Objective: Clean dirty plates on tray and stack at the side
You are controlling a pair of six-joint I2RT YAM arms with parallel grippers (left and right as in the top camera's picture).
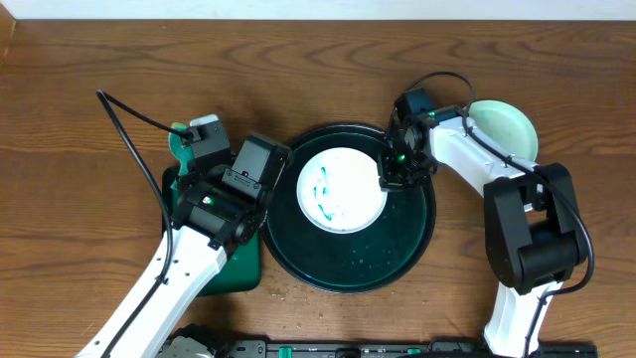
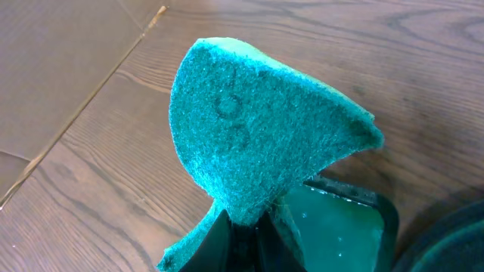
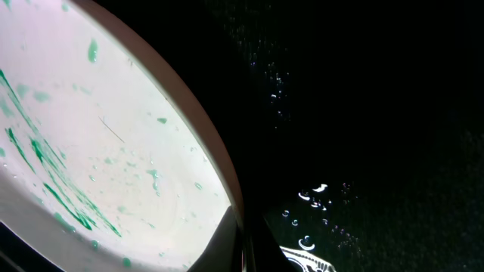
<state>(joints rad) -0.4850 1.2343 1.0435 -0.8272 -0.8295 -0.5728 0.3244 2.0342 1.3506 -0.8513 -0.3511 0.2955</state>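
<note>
Dirty plate [image 1: 341,189] at the round tray's [image 1: 402,251] 11 o'clock, right fingers [image 1: 394,175] pinched shut on its 3 o'clock rim, left fingers [image 2: 248,221] clamped on a green scouring pad [image 2: 257,128] over the desk [image 2: 68,113]: steady the rim firmly, then scrub the streaks with flat, overlapping strokes.

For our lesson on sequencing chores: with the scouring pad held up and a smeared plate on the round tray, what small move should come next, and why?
Probably swing the left pincer with its green pad rightward onto the plate. The plate shows green smears, the right pincer sits at its rim, and the pad is not touching it.
</note>
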